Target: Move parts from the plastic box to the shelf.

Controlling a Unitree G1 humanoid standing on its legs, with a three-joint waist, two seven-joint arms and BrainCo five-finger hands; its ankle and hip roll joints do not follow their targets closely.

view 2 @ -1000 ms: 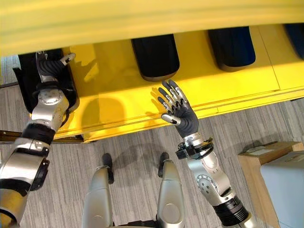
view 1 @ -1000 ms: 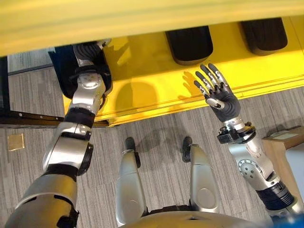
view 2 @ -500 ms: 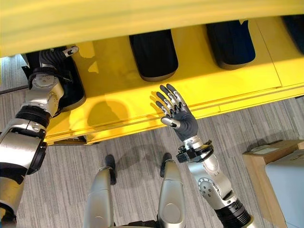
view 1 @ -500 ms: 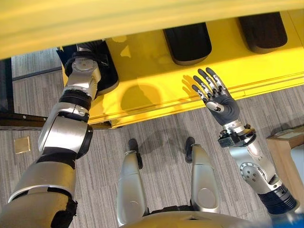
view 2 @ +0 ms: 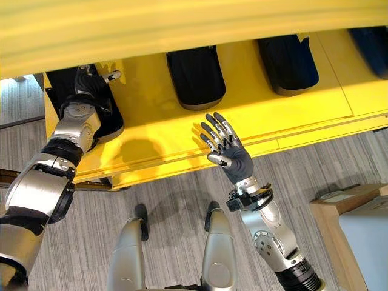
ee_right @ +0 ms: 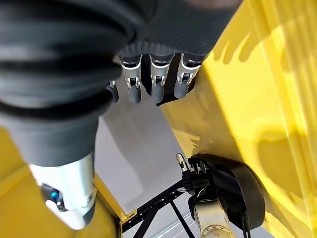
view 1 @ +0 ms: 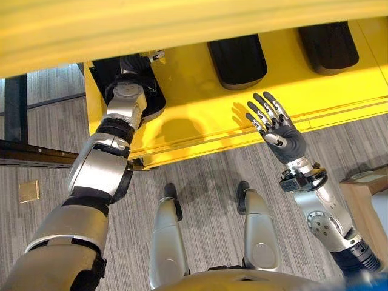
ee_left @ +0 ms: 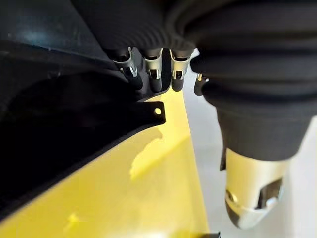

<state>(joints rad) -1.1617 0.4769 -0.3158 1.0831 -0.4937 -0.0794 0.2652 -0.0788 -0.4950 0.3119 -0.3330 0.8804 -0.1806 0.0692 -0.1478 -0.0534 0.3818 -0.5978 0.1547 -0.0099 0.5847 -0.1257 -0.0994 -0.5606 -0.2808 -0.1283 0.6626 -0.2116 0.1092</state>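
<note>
At the shelf's (view 1: 200,121) left end, the left hand (view 2: 90,80) is laid on a black part (view 2: 110,124), fingers (ee_left: 154,77) over its edge; whether they are curled round it cannot be told. Three more parts (view 1: 237,59) (view 1: 328,45) are set farther right. The right hand (view 1: 280,130) is held above the shelf's front edge, fingers spread wide, nothing held.

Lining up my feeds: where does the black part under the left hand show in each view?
Left eye view: black part at the shelf's left end, under the left hand.
Right eye view: upper left.
Left wrist view: dark mass past the fingers.
Right wrist view: low, centre-right.
Shared landmark: yellow shelf.
</note>
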